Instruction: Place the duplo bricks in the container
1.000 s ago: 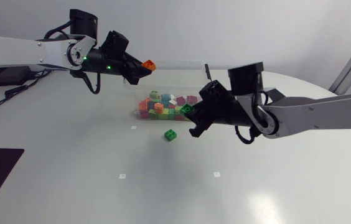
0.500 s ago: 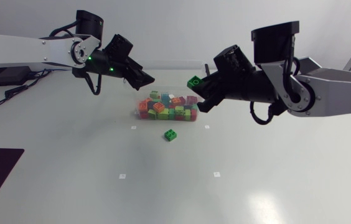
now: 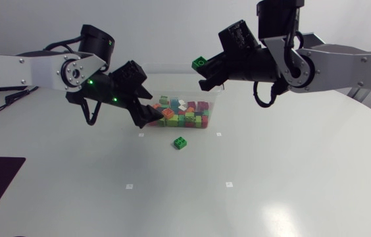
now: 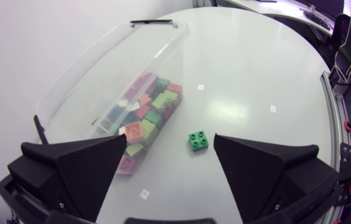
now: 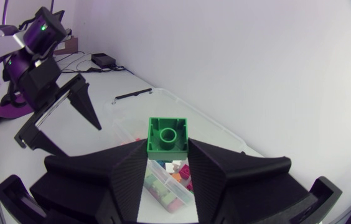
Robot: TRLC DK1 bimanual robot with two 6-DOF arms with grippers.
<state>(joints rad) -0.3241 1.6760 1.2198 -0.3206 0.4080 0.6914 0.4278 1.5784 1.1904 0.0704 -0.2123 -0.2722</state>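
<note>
Claw on right arm (image 5: 168, 155) clamps a green brick (image 5: 167, 135), while left claw (image 4: 170, 140) gapes wide, holding nothing.

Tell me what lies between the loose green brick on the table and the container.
Nothing. Only bare table separates the loose green brick from the container; they lie close but apart. The left wrist view shows it best, and the head view agrees.

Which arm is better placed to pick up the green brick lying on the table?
Left. The left hand is open, with the loose brick just ahead of it. The right hand is raised and shut on another green brick.
</note>
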